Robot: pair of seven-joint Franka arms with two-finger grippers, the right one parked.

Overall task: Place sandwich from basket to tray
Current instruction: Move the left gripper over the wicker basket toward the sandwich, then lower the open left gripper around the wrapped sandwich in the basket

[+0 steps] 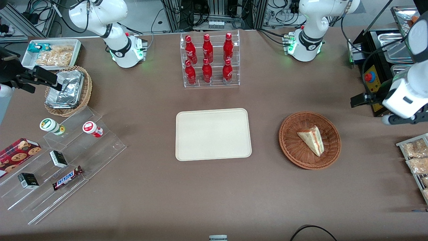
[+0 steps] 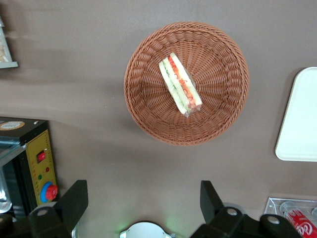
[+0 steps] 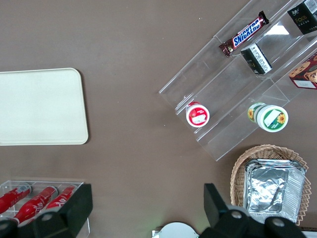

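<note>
The sandwich (image 1: 312, 140) is a pale wedge with red, green and white filling, lying in the reddish-brown wicker basket (image 1: 291, 147). The cream tray (image 1: 213, 134) lies bare on the table beside the basket, toward the parked arm's end. My left gripper (image 1: 359, 99) hangs above the table, off the basket's edge toward the working arm's end. It is open and empty. In the left wrist view the gripper (image 2: 142, 201) has its fingers (image 2: 74, 203) wide apart over bare table, with the sandwich (image 2: 181, 84), the basket (image 2: 148, 114) and a corner of the tray (image 2: 299, 119) visible.
A clear rack of red bottles (image 1: 211, 60) stands farther from the front camera than the tray. A black box with a red button (image 1: 371, 78) sits close to the gripper. Snack packets (image 1: 414, 157) lie at the working arm's table end. Acrylic steps (image 1: 63, 157) and a foil-filled tan basket (image 1: 68, 90) are at the parked arm's end.
</note>
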